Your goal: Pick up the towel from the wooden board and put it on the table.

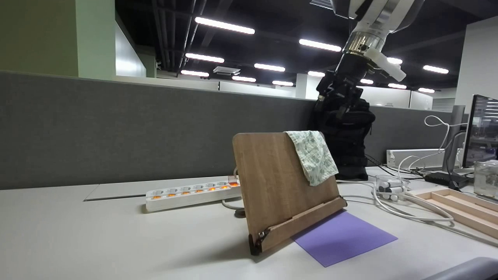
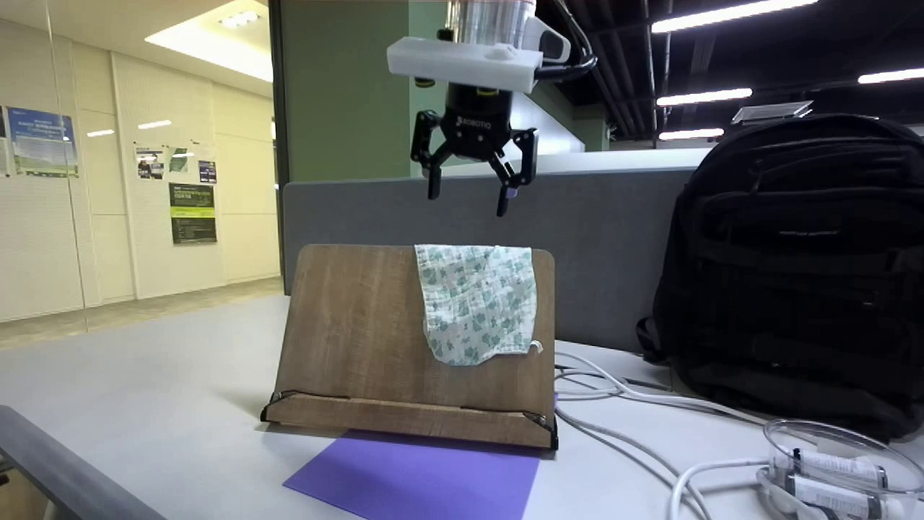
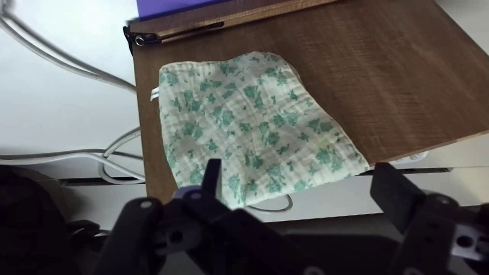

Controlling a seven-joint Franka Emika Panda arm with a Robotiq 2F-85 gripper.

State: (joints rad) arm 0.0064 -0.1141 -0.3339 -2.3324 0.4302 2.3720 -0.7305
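The pale green-and-white towel (image 1: 313, 157) hangs over the top edge of the wooden board, towards one corner; it also shows in an exterior view (image 2: 480, 307) and in the wrist view (image 3: 244, 122). The wooden board (image 1: 268, 179) stands tilted back on the light table (image 1: 97, 237); it also shows in an exterior view (image 2: 354, 332). My gripper (image 2: 468, 193) is open and empty, above the board's top edge and the towel, apart from both. In the wrist view, my fingers (image 3: 296, 168) are wide apart, with the towel's top edge seen beyond the gap.
A purple sheet (image 2: 426, 477) lies under the board's front. A white power strip (image 1: 194, 196) lies behind the board. A black backpack (image 2: 794, 274) leans on the grey partition (image 1: 116, 132). Cables, a clear dish (image 1: 391, 188) with bottles and wooden slats (image 1: 459, 206) are nearby.
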